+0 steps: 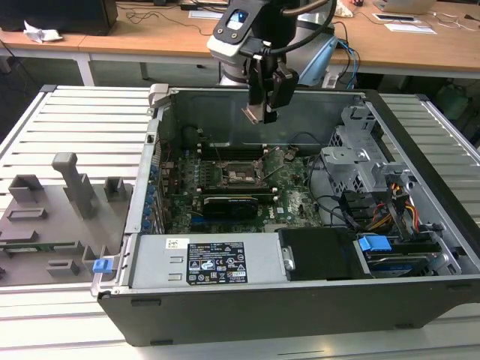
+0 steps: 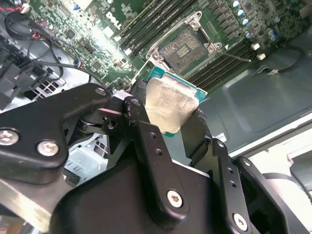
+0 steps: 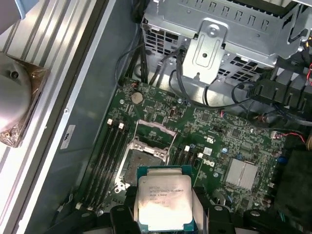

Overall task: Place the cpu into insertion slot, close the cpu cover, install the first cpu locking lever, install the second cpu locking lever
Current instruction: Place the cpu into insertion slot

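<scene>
My gripper (image 3: 165,197) clamps the cpu (image 3: 163,207) by two opposite edges, level and high over the bare slot (image 3: 144,168), likely to seat it squarely.

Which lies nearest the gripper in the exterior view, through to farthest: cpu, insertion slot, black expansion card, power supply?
1. cpu, held in the gripper above the case.
2. insertion slot, on the board below.
3. black expansion card, just camera-side of the slot.
4. power supply, along the case's near wall.
</scene>
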Motion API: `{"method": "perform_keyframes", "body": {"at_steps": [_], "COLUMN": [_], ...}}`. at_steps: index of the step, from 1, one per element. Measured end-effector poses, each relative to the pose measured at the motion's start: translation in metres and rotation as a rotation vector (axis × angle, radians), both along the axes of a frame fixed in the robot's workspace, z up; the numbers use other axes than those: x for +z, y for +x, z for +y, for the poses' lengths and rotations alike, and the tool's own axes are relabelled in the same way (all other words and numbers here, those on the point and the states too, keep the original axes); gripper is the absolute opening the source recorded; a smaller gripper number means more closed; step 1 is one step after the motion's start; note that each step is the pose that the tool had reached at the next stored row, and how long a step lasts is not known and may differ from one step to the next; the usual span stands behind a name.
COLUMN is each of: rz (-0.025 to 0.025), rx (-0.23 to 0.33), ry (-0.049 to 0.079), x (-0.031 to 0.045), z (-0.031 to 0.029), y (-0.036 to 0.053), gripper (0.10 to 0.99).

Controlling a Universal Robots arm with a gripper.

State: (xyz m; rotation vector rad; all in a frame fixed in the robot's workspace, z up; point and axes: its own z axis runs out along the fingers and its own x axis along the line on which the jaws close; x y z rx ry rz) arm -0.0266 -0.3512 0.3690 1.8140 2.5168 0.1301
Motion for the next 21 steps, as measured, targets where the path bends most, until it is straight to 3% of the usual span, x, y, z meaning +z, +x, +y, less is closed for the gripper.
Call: {"method": "perform_keyframes", "body": {"at_steps": [6,13,21], "rz": [0.0025,0.0025,0.0026], "rx": [-0.024,-0.024,-0.062], "ry": [-0.002,-0.003,-0.003], "x": [-0.0050,-0.0081,-0.0091], "z": [0.0000,0.0000,0.0000], "y": [0.0000,0.0000,0.0000], "gripper": [0.529,0.529,0.529]}}
